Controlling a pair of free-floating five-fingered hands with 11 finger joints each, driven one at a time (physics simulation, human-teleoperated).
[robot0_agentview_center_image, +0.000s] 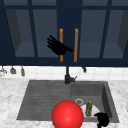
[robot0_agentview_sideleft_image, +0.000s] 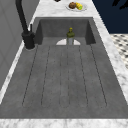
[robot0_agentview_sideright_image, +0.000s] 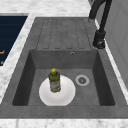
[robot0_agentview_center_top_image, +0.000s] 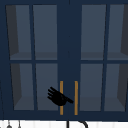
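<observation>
My left hand (robot0_agentview_center_image: 58, 46) floats high in front of the dark blue wall cabinet, fingers spread and pointing up-left. It overlaps the left door's wooden handle (robot0_agentview_center_image: 61, 58) without curling round it; the upper view shows the left hand (robot0_agentview_center_top_image: 59, 97) against that left handle (robot0_agentview_center_top_image: 61, 110). My right hand (robot0_agentview_center_image: 102, 119) hovers low at the sink's front right corner, next to a green bottle (robot0_agentview_center_image: 89, 108) standing upright on a white plate (robot0_agentview_sideright_image: 65, 97) in the basin. A big red ball (robot0_agentview_center_image: 67, 115) fills the bottom middle of the front view.
A black faucet (robot0_agentview_center_image: 67, 75) rises behind the sink (robot0_agentview_sideright_image: 105, 82). The ribbed draining board (robot0_agentview_sideleft_image: 65, 75) lies left of the basin, whose drain (robot0_agentview_sideright_image: 82, 80) sits beside the plate. Utensils (robot0_agentview_center_image: 12, 70) hang on the back wall, at the left. A plate of fruit (robot0_agentview_sideleft_image: 76, 6) stands on the counter.
</observation>
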